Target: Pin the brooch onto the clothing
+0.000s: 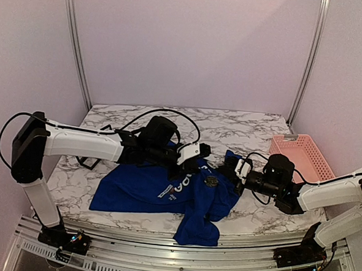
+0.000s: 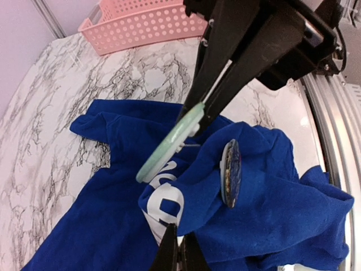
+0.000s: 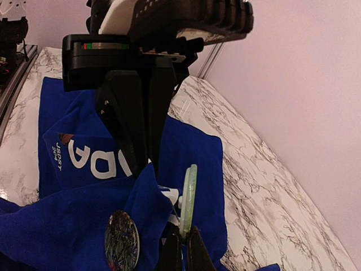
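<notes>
i see the shirt (image 1: 137, 193) lying crumpled on the marble-patterned desk (image 1: 243, 124). it is soft royal-blue cloth with bold white lettering, and one end spills over the near edge. my left fingers (image 2: 166, 257) are closed, pinching a raised fold of the cloth near the lettering. the brooch (image 2: 230, 172) sits on the ridge of that fold, standing almost on edge. it is a small round piece, dark, with glossy speckles of green, gold and blue across its face. my right fingers (image 3: 172, 257) are clamped on a green disc (image 3: 189, 195), which is thin, flat, smooth and pale. they hold it edge-up just beside the brooch, and a ridge of blue fabric rises between the two. i cannot tell whether the green disc touches the cloth. both sets of fingers are slim black wedges meeting over the middle of the shirt. a pink plastic basket (image 1: 302, 156) with perforated walls stands at the far right of the desk, well apart.
</notes>
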Available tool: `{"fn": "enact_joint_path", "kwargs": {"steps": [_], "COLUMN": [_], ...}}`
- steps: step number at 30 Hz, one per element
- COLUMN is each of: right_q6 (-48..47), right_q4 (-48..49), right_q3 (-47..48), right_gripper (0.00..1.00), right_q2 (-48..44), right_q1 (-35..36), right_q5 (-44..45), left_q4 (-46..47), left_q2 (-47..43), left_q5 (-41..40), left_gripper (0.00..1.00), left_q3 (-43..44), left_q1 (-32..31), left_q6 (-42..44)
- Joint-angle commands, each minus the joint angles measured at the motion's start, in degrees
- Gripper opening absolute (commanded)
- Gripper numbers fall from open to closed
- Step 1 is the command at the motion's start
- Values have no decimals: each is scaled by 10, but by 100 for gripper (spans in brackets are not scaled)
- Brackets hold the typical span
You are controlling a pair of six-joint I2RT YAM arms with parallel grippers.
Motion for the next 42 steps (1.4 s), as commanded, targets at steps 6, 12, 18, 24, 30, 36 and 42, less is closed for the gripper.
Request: {"fn": "enact_joint_path", "kwargs": {"steps": [6,12,18,24,30,36,42], "right_q6": [-6,-13,-23,-33,-40,-34,-26], "right_q4": [35,49,51,39,33,-3,-35], "right_q3": [11,21,22,14,6,4,-6], "right_gripper": [0,0,0,0,0,0,0], "right_q2": [13,36,52,34,15,-24,-48], "right_q1": [15,28,39,58,76,76,92], "right_q5": [-4,32,60,110,169,185,201], "left_q4": [-41,-45,-49,-42,-43,-43,-31], "left_q2": [-28,-29,-32,-29,-27,-30,-37], "left_q5": [54,70,70,69,70,62,65], "left_gripper": [0,0,0,0,0,0,0], "left_q3": [24,38,36,37,38,35,26], "left_q1": [3,1,1,7,8,8,8], "left_q6": [-189,-212,-218,-259,-292,-295,-300]}}
